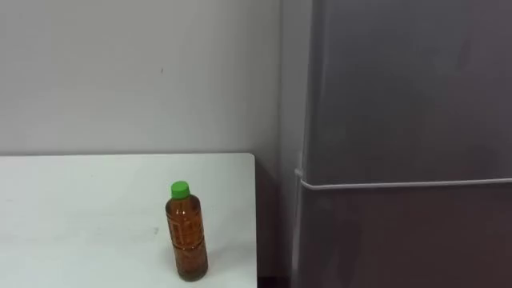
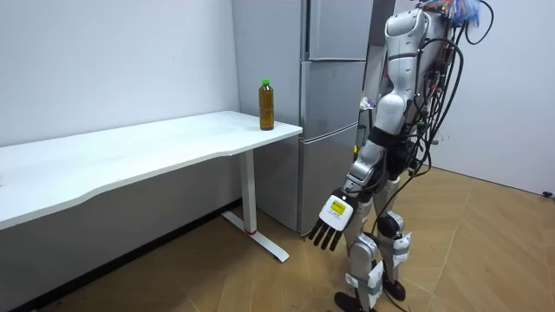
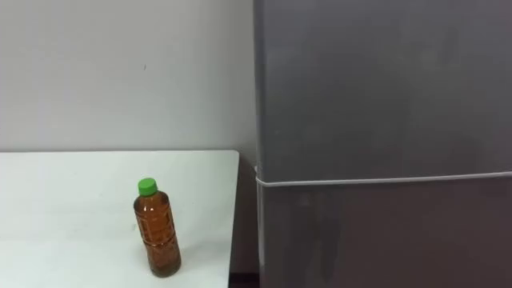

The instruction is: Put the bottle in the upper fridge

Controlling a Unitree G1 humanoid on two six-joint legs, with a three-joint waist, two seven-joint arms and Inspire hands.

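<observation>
My left hand (image 2: 331,224) hangs open and empty; the green-capped amber plastic bottle (image 1: 188,240) stands near the white table (image 1: 80,216) right edge, so a clumsy reach could knock it off

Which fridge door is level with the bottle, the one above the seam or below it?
The door above the seam: the bottle stands on the table at about that door's foot, while the lower door sits roughly below the tabletop.

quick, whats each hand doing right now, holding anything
left hand: open, hanging at its side, holding nothing
right hand: cannot be told
</observation>
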